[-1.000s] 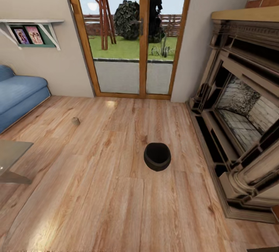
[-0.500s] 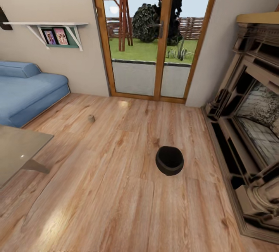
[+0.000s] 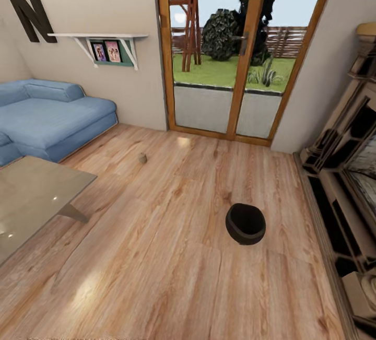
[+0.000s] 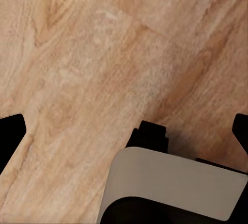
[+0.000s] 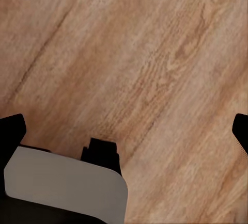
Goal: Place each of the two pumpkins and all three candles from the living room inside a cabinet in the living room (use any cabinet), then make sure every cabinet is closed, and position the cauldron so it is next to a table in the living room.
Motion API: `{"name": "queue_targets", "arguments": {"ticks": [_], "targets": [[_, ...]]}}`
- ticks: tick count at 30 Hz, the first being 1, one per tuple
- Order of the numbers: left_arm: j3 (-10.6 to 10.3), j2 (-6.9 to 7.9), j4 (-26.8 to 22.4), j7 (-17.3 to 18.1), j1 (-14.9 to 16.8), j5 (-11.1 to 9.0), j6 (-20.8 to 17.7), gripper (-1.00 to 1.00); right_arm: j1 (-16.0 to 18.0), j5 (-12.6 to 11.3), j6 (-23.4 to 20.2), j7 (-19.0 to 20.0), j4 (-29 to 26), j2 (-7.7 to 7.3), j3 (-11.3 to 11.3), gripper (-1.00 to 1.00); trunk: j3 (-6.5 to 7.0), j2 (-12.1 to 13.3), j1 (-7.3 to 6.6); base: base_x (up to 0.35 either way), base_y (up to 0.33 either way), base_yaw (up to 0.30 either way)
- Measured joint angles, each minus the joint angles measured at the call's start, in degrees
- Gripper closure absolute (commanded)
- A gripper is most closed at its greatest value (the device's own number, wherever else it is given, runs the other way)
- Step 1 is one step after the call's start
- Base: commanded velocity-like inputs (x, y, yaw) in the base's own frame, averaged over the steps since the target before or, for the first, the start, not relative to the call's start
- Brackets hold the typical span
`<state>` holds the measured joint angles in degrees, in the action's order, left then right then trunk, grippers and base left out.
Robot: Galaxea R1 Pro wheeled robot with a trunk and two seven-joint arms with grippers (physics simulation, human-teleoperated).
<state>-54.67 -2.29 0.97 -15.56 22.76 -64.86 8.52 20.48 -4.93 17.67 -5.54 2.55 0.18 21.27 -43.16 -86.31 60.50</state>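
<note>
The black round cauldron [image 3: 245, 223] stands upright on the wood floor, right of centre in the head view, mouth up and nothing visible inside. The grey glossy table [image 3: 31, 194] juts in from the left, well apart from the cauldron. A small tan stub [image 3: 142, 158], perhaps a candle, sits on the floor between the sofa and the glass doors. My left gripper [image 4: 124, 131] hangs open over bare floorboards, its black fingertips [image 4: 11, 131] far apart. My right gripper [image 5: 124, 131] is open in the same way above the floor. The pumpkins and the cabinet are out of view.
A blue corner sofa [image 3: 52, 120] fills the back left behind the table. Glass patio doors [image 3: 235, 53] close off the far wall. The fireplace surround [image 3: 344, 173] runs along the right edge. Open floor lies between table and cauldron.
The camera has swung left, so the whole picture slid right: more table and sofa show, a wall letter N appears, and less fireplace. The cauldron and the tan stub have not moved.
</note>
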Motion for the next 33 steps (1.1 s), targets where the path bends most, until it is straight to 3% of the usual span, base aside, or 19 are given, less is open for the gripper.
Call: {"name": "queue_targets", "arguments": {"ticks": [22, 33], "targets": [[0.0, -0.04, 0.0, 0.0, 0.0, 0.0, -0.1, -1.0, -0.1, -0.1, 0.0, 0.0, -0.1, 0.0, 0.0, -1.0, 1.33, 0.0, 0.0, 0.0, 0.0, 0.224], [0.0, 0.01, 0.0, -0.1, 0.0, 0.0, 0.0, -1.0, -0.1, -0.1, -0.4, 0.0, -0.1, -0.41, 0.1, -1.0, 1.42, 0.0, 0.0, 0.0, 0.0, 0.029]]}}
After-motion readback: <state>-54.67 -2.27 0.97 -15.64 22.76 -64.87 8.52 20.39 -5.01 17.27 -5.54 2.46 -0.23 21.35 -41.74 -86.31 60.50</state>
